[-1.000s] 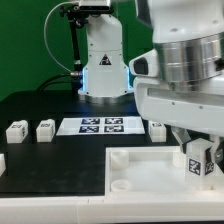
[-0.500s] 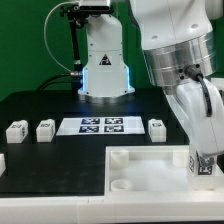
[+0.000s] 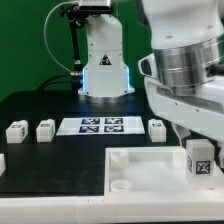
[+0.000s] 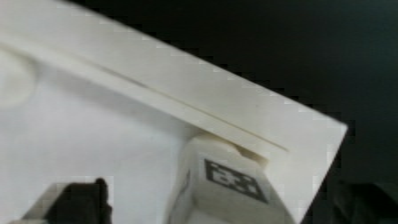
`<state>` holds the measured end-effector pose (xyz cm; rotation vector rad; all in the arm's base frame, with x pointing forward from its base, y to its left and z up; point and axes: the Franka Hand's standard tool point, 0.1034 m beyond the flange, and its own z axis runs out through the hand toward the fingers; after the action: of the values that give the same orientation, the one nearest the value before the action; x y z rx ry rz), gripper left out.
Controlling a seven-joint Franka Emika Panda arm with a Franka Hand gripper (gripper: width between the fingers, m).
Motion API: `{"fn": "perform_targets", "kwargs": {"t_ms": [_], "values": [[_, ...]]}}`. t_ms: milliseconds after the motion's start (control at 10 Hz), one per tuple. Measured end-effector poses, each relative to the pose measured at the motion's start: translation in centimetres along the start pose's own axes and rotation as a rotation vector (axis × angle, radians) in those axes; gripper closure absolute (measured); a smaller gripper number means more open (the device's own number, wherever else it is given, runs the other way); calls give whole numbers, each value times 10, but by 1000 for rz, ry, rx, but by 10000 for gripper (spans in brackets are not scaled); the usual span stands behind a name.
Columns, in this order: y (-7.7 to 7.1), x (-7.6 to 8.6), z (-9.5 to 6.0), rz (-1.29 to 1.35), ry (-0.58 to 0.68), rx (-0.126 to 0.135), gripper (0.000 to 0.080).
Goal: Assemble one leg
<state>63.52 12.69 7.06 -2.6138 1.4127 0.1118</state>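
A white leg (image 3: 200,158) with a black-and-white tag stands upright at the near right corner of the large flat white tray-like piece (image 3: 140,172), on the exterior view's right. My gripper (image 3: 199,147) hangs straight over it. In the wrist view the leg (image 4: 231,180) sits between my two dark fingers (image 4: 80,202), with a gap showing on each side, so the jaws are open around it. Three more legs (image 3: 15,129), (image 3: 45,128), (image 3: 157,127) lie loose on the black table.
The marker board (image 3: 102,125) lies at the back middle, in front of the robot base (image 3: 103,70). A round socket (image 3: 120,184) shows at the tray piece's near left corner. Another white part (image 3: 2,161) sits at the left edge.
My wrist turned about the leg half a second ago and has turned back to about where it was one second ago. The leg stays at the same corner of the tray piece.
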Motion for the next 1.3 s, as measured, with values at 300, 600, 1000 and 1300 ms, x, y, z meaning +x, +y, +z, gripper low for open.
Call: {"fn": "perform_targets", "kwargs": {"t_ms": [300,600,1000,1300], "values": [[2,2,2,-347,8,-8,151],[-6,9,-1,-808,106,-45,150],[-4,15,-1,-647,123,-27,487],[2,24,-2,-353,137,-22,487]]}}
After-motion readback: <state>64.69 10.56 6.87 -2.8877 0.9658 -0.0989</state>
